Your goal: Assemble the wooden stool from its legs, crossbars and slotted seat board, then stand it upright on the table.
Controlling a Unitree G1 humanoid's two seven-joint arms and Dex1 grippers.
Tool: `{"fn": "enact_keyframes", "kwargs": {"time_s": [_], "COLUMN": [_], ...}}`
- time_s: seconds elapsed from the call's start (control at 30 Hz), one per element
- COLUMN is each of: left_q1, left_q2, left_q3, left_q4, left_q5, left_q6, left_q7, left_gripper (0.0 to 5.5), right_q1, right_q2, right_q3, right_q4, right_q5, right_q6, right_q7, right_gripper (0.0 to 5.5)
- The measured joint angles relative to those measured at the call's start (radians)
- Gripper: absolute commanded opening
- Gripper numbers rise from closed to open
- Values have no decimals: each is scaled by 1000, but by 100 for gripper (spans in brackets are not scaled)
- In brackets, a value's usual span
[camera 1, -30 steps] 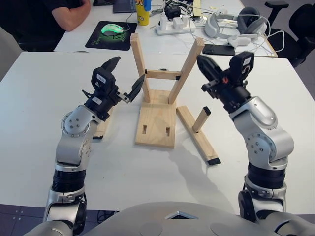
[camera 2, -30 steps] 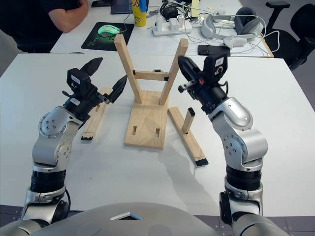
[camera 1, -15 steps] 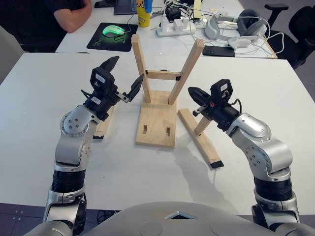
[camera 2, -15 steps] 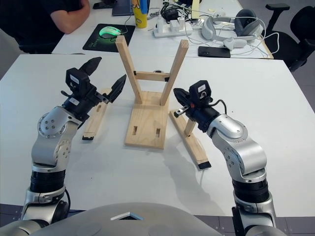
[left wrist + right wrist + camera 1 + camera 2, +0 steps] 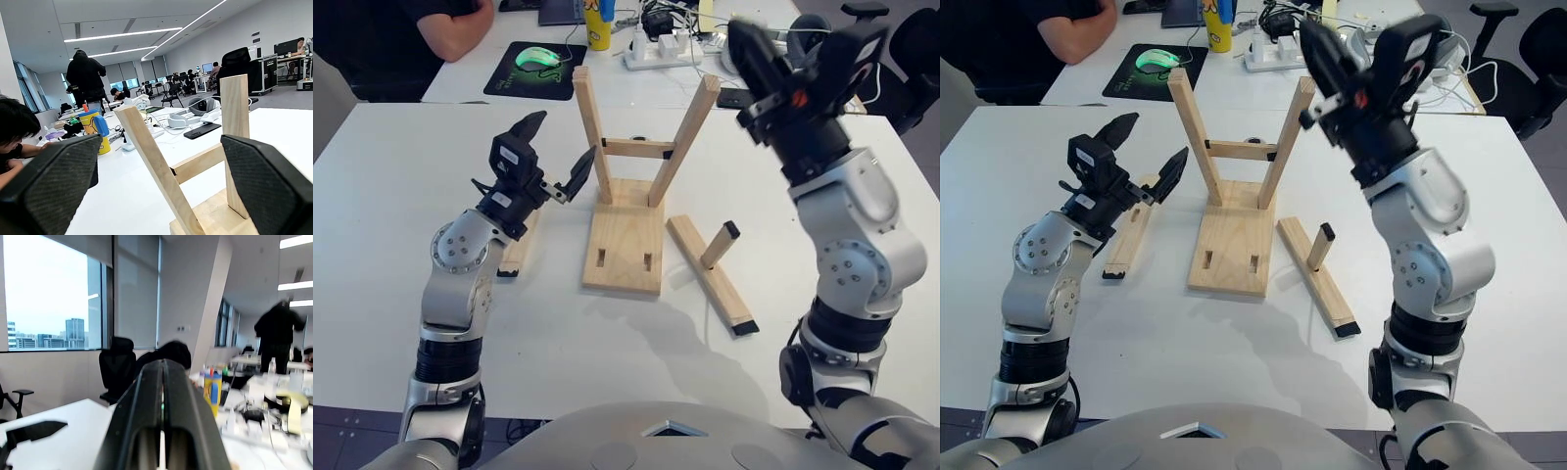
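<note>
We find the pale slotted wooden seat board (image 5: 625,240) flat on the white tabletop (image 5: 391,196), two pale wooden legs (image 5: 592,127) standing in it, left hand (image 5: 570,134) spread empty beside them, right hand (image 5: 1317,44) clenched empty high above; we judge it should descend, open, and grip the loose pale wooden leg (image 5: 710,269) squarely.
</note>
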Motion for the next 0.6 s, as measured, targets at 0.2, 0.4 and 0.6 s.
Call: {"fn": "enact_keyframes", "kwargs": {"time_s": [0.2, 0.4, 0.6], "left_q1": [21, 22, 19], "left_q2": [0, 0, 3], "left_q3": [8, 9, 9], "left_q4": [-2, -5, -5], "left_q5": [1, 0, 1], "left_q6": [0, 0, 1], "left_q7": [6, 6, 5], "left_gripper": [449, 449, 449], "right_q1": [-19, -2, 121], "right_q2": [-16, -25, -37], "right_q3": [-6, -6, 5], "right_q4": [-8, -15, -29], "right_q5": [20, 21, 10], "right_q6": [31, 39, 24], "right_q7": [-13, -19, 0], "right_gripper": [4, 4, 4]}}
